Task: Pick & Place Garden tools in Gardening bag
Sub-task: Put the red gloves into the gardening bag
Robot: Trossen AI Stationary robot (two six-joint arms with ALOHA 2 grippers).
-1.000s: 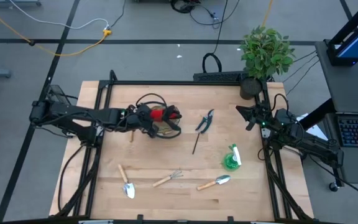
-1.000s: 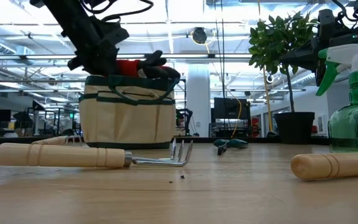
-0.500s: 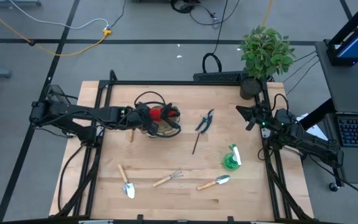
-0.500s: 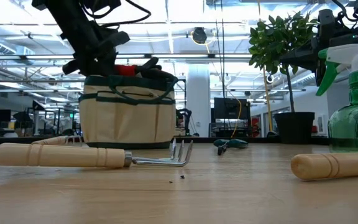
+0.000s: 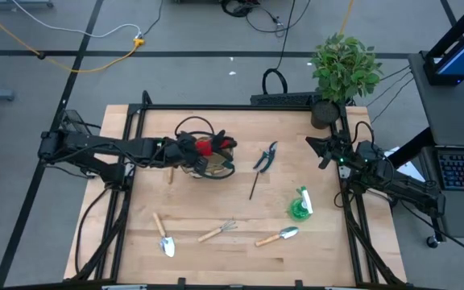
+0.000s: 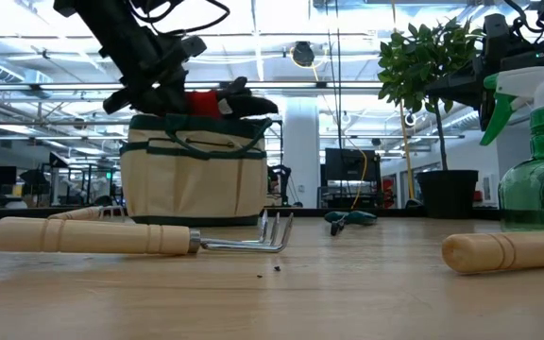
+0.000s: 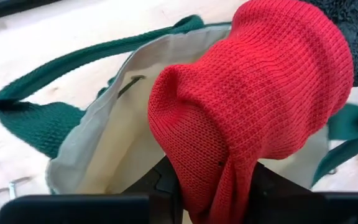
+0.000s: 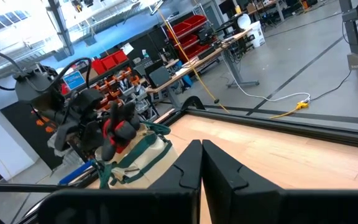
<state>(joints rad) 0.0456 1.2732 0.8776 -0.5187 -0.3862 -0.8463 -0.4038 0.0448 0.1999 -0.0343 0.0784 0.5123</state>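
Red knit glove (image 7: 253,93) with black palm, ribbed weave, bunched and clamped in the left gripper (image 5: 190,151), jaws narrow on the fabric, right over the bag's mouth. Bag (image 5: 209,161): round tan canvas tote, dark green webbing trim and loop handles, sits toward the table's (image 5: 135,242) far edge, left of centre.

Count on the light wood table: 2 trowels, wooden handles, metal blades – one (image 5: 163,235) near the front-left corner, one (image 5: 276,237) front, right of centre. 2 hand rakes (image 5: 218,231), wooden handles, metal tines, one between them, one beside the bag. 1 dark green shears (image 5: 266,155) right of the bag, 1 thin dark stick (image 5: 253,185) just in front of them. 1 green translucent spray bottle (image 5: 300,204) toward the right edge.

Right gripper (image 5: 325,151) clenched, holding nothing, parked at the right edge near the far-right corner, next to the potted plant (image 5: 341,68).
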